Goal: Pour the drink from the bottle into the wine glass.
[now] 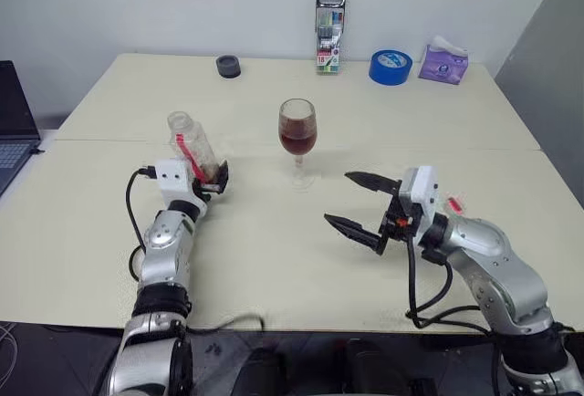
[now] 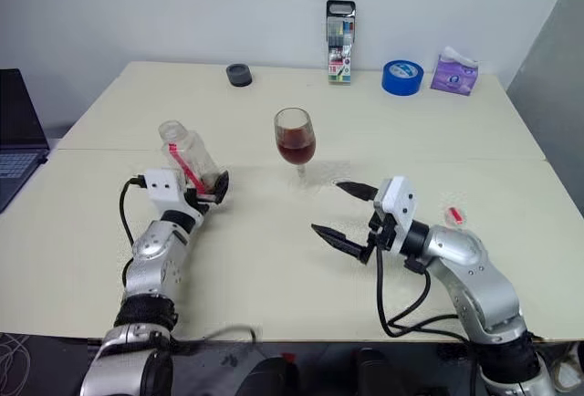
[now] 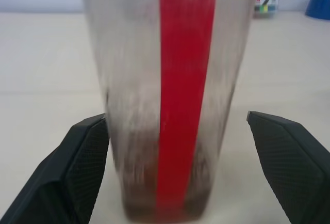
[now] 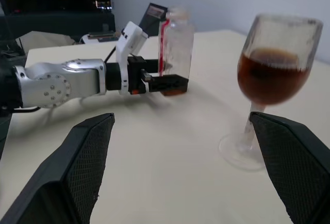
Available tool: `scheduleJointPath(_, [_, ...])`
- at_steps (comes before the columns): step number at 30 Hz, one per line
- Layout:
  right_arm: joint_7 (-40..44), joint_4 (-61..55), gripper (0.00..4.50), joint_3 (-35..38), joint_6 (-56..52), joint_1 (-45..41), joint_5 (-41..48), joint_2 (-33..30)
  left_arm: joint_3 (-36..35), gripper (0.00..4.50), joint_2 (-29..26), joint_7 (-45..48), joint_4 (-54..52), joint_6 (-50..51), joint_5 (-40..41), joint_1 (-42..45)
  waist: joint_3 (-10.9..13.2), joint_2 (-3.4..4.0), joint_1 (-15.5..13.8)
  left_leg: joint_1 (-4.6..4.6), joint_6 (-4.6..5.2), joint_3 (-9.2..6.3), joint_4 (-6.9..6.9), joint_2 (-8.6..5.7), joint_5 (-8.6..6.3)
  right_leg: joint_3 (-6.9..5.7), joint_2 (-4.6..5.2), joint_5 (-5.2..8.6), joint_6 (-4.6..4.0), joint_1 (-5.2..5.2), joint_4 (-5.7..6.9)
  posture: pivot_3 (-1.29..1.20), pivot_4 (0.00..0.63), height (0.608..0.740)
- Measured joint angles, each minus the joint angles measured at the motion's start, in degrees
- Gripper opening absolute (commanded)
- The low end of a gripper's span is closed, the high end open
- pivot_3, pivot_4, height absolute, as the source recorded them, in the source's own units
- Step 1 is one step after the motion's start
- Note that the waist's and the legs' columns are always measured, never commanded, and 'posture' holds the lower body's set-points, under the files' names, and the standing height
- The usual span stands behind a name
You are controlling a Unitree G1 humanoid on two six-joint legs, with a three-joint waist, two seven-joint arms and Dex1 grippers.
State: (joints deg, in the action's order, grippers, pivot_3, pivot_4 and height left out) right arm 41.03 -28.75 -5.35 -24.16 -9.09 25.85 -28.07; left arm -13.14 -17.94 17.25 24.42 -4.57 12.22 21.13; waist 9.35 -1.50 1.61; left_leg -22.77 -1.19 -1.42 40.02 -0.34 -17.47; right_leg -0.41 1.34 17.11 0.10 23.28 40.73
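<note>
Along the table's [image 1: 274, 259] far edge stand a marker-pen case [image 1: 329, 32], a blue tape roll [image 1: 391, 67], a purple tissue pack [image 1: 443, 62] and a small dark ring [image 1: 229, 67], well apart from the work; a laptop [image 1: 14, 127] lies off to the left. Nothing stands between bottle [image 1: 193, 145] and wine glass [image 1: 297, 138]. That bottle, nearly empty, sits between the left gripper's [image 3: 178, 157] spread fingers [image 3: 85, 154]: one looks to touch it, the other stands clear. Dark drink [image 4: 268, 79] about half fills the glass bowl. Nearer, the right gripper [image 1: 358, 203] hangs wide open, empty.
</note>
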Motion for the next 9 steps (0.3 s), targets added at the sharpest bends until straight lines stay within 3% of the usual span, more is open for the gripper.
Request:
scheduleJointPath(5, [-7.38, -1.29, 4.5, 3.0, -1.41, 6.71, -3.76, -0.17, 2.22, 4.45, 2.82, -3.98, -20.94, 10.11, -0.07, -13.43, -0.03, 0.02, -0.03, 0.1, 0.05, 0.01, -0.03, 0.02, -0.03, 0.04, 0.0, 0.0, 0.0, -0.1, 0.01, 0.0, 0.15, 0.74])
scheduleJointPath(9, [-17.75, 0.67, 4.5, 5.47, -5.11, 8.51, -9.04, 3.24, 4.03, 4.45, 4.98, -8.0, -34.92, 18.38, -0.71, -21.31, -0.05, 0.02, -0.06, 0.16, 0.05, 0.02, -0.04, 0.01, -0.03, 0.06, -0.01, 0.0, 0.0, -0.11, 0.07, 0.0, 0.15, 0.74])
